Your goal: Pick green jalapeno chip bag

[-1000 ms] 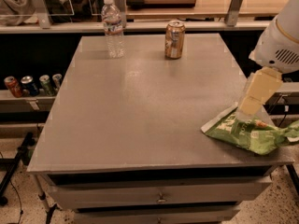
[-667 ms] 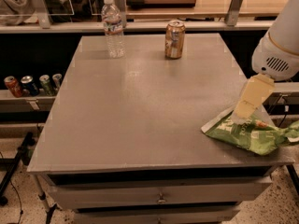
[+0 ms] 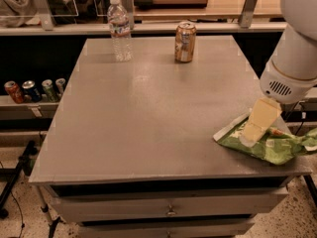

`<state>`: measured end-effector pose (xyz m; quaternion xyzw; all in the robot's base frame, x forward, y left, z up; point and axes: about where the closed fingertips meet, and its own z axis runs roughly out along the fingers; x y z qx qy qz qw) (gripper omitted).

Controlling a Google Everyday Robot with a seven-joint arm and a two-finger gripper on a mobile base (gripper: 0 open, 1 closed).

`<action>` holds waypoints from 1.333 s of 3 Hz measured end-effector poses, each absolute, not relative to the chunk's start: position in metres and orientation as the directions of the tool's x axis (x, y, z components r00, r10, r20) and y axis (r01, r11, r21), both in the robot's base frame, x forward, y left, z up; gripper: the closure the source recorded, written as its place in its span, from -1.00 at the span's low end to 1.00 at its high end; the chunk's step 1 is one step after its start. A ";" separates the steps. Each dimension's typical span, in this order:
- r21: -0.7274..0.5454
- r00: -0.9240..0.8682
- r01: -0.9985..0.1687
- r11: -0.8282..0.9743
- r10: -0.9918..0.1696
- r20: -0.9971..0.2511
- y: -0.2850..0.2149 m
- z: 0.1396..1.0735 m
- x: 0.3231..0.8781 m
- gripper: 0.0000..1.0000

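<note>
Green, crumpled glossy foil chip bag with white edge, lying flat at the right front corner of the grey rectangular desk, reaching past its right edge. Pale cream jaws on the white rounded robot arm, tipped down onto the bag's left part, presumably to pinch loose foil from above; impossible to tell how far open or whether gripping. Against a second ago: jaws lower, closer onto the bag; bag unshifted. Clear plastic water bottle and tan soda can well apart, at the far edge.

Pale-cream gripper over bright green jalapeno chip bag, white-edged; table grey; 1 can bronze.
</note>
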<state>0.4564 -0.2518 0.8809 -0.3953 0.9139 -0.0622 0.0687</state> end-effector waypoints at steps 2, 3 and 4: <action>-0.158 -0.701 -0.701 0.695 -0.713 -0.029 -0.257 0.854 0.439 -0.66; -0.151 -0.704 -0.699 0.699 -0.709 -0.026 -0.259 0.847 0.436 -0.19; -0.150 -0.703 -0.699 0.699 -0.710 -0.028 -0.260 0.848 0.437 0.26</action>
